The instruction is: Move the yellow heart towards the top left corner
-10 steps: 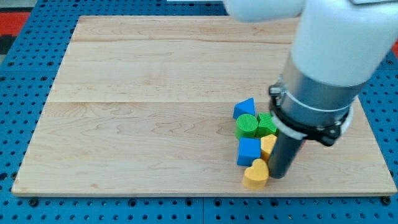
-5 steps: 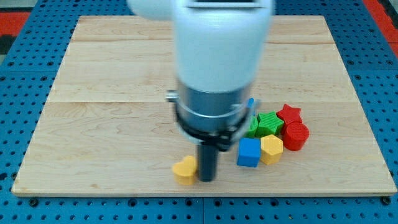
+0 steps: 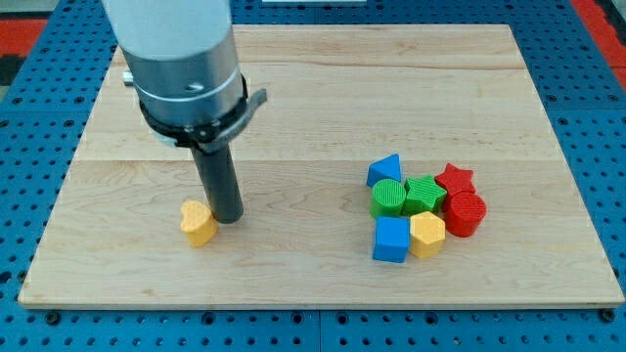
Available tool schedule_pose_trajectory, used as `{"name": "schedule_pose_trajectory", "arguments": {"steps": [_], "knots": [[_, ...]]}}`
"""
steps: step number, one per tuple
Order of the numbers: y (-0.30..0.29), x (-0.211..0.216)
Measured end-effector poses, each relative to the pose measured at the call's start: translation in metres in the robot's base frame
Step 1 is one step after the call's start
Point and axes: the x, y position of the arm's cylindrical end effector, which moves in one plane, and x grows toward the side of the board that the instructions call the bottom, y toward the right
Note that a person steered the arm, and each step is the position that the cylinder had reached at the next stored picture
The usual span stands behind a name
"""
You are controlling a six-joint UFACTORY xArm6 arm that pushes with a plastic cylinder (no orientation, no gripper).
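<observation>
Yellow heart pushed further left since earlier; my tip seemingly touching its right.

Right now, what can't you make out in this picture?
- My arm above its grey collar: cut off by the camera view's top edge.
- Whether my tip touches the yellow heart: too close to tell.
- Board behind my arm: hidden.

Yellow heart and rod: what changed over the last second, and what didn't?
My tip pushed the yellow heart from the cluster toward the view's left and slightly up; it sits at the heart's right side. The blue cube and yellow hexagon stayed put.
</observation>
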Motion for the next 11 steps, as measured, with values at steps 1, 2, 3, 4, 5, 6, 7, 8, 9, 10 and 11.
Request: {"name": "schedule_pose_trajectory", "arguments": {"steps": [1,2,3,4,5,6,7,8,9,10,11], "knots": [[0.009,0.023],[-0.002,0.042],[-0.041,0.025],[-0.069,-0.028],[-0.076,-0.073],[-0.076,-0.116],[-0.072,-0.132],[-0.067,-0.102],[-0.079,-0.064],[-0.11,-0.099],[-0.094,-0.132]]}}
